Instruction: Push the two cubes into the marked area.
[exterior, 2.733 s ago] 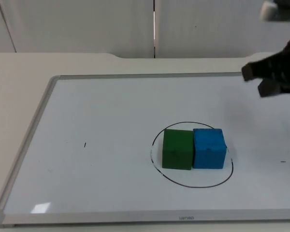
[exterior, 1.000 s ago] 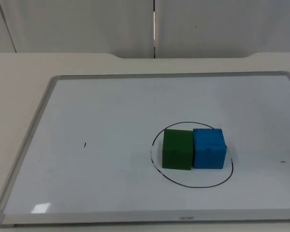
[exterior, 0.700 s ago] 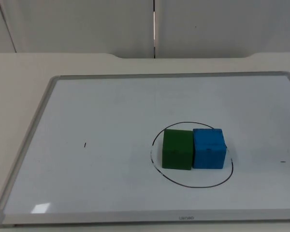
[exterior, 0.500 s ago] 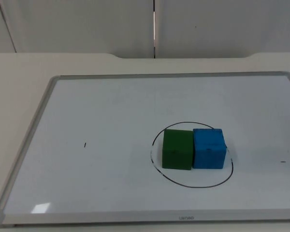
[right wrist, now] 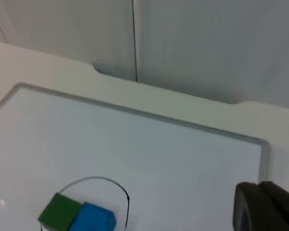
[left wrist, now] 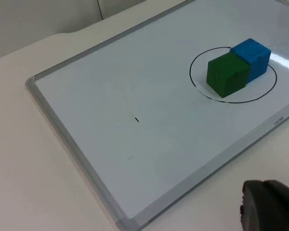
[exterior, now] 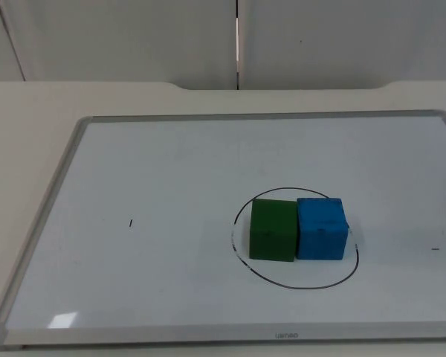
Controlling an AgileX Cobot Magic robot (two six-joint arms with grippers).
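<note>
A green cube (exterior: 273, 230) and a blue cube (exterior: 322, 227) stand side by side, touching, inside a black hand-drawn circle (exterior: 305, 287) on the whiteboard (exterior: 59, 160). The green one is on the left. The left wrist view looks from a distance at the green cube (left wrist: 226, 74) and the blue cube (left wrist: 253, 57); the left gripper (left wrist: 269, 207) hangs off the board's near edge, far from both. From the right wrist view the cubes (right wrist: 59, 212) (right wrist: 94, 219) lie well away from the right gripper (right wrist: 265, 207), which is held high off to the right of the board. Only the left arm waits.
The whiteboard has a raised grey frame all round. A small black mark (exterior: 131, 222) sits on its left half and another (exterior: 435, 248) near the right edge. The grey partition wall (exterior: 238, 37) closes the table at the back.
The right arm, at the upper right of the top view 2.7 s ago, has pulled out of it. The cubes have not moved.
</note>
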